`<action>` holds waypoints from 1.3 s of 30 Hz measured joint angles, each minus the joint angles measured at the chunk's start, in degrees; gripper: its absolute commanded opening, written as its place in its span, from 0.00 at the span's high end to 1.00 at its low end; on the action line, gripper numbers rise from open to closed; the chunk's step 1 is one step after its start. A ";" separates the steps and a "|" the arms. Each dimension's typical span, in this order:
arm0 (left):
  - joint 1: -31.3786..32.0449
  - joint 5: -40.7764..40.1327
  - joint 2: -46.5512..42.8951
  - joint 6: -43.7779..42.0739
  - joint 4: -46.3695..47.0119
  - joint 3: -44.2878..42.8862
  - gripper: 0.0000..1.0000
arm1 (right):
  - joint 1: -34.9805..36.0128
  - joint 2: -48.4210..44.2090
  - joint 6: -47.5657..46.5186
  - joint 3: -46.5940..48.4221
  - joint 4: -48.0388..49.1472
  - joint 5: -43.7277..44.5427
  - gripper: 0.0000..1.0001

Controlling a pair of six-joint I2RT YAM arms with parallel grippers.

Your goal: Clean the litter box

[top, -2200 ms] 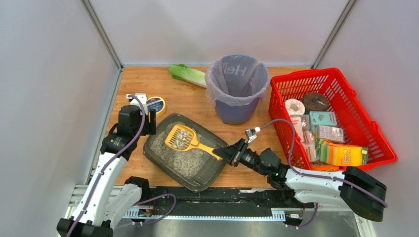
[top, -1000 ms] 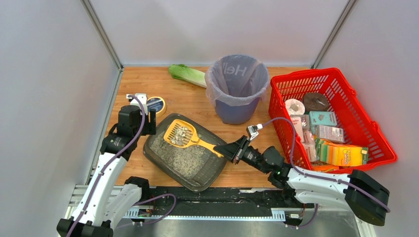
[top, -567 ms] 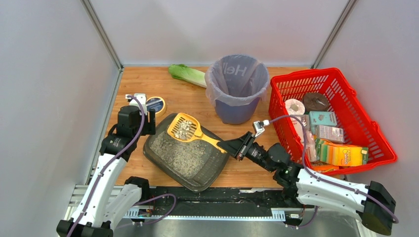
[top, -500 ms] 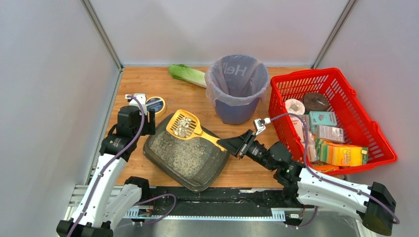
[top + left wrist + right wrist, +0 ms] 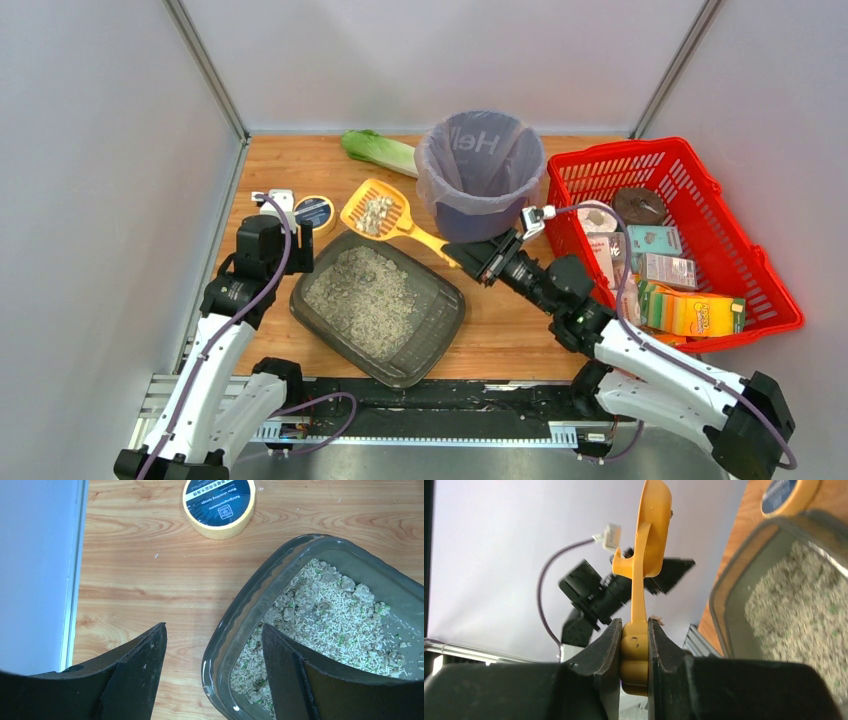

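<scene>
The litter box (image 5: 440,330), a dark grey translucent tray of grey-beige litter, lies at the front left of the wooden table; it also shows in the left wrist view (image 5: 235,630) and the right wrist view (image 5: 744,570). My right gripper (image 5: 478,258) is shut on the handle of a yellow slotted scoop (image 5: 375,209), seen edge-on in the right wrist view (image 5: 636,645). The scoop holds clumps and hangs above the table behind the box, left of the purple bag-lined bin (image 5: 480,178). My left gripper (image 5: 212,645) is open, its fingers in the air well above the table, left of the box.
A yellow tape roll (image 5: 316,211) lies behind the box's left corner, also in the left wrist view (image 5: 219,502). A green lettuce (image 5: 378,150) lies at the back. A red mesh basket (image 5: 745,240) of groceries stands at the right. White walls enclose the table.
My right gripper has lifted the loaded scoop out of the litter box and carried it back, toward the bin. The left arm has stayed put.
</scene>
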State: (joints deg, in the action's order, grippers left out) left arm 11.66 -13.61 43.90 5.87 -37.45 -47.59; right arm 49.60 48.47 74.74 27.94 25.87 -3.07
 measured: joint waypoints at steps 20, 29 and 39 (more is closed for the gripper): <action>0.00 1.09 0.00 0.02 -0.02 0.00 0.22 | -31.45 -4.24 -0.39 11.85 -11.28 -13.66 1.00; 0.00 1.53 0.00 0.02 -0.02 0.00 0.22 | -31.69 -6.25 -21.05 28.94 -37.97 -7.54 1.00; 0.00 2.38 -0.02 0.02 -0.02 0.00 0.22 | -31.69 -4.87 -36.65 31.69 -49.35 0.22 1.00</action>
State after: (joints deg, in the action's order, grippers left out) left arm 11.66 -11.22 43.88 5.89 -37.47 -47.59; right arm 17.91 43.59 38.09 59.64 -23.49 -2.85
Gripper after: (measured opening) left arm 0.779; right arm 0.209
